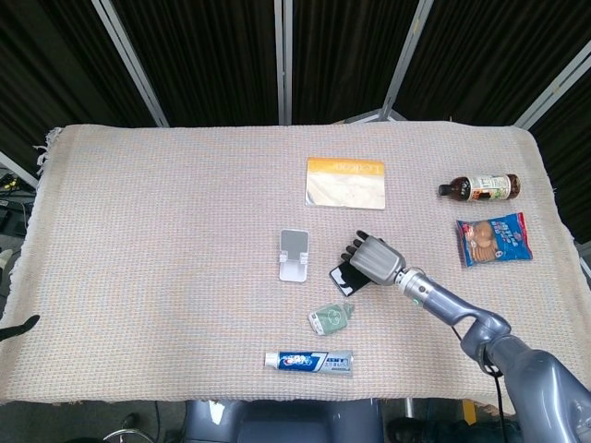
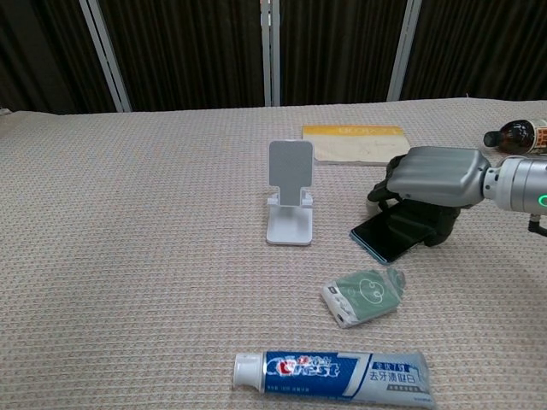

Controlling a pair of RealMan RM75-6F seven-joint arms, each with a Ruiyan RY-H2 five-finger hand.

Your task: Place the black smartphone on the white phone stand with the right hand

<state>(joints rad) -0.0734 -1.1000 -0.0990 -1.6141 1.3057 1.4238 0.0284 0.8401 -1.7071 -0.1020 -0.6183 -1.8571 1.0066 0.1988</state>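
1. The robot's right hand [image 2: 430, 177] lies over the black smartphone [image 2: 386, 236] on the woven table cloth [image 1: 166, 221], palm down; its fingers [image 2: 382, 187] curl over the phone's far edge while the thumb reaches down at the near edge.
2. The phone's near-left corner shows from under the palm. Whether the hand actually grips the phone or merely rests on it cannot be told from either view.
3. The white phone stand [image 2: 290, 198] stands upright just left of the phone, apart from it, with nothing on its cradle.
4. A green packet [image 2: 365, 296] lies just in front of the phone, and a toothpaste tube [image 2: 335, 372] lies nearer the table's front edge.
5. A yellow-topped booklet [image 1: 344, 182] lies beyond the hand; a brown bottle [image 1: 480, 187] on its side and a blue biscuit pack [image 1: 493, 239] sit at the right edge.
6. The left hand just shows at the left edge of the head view.
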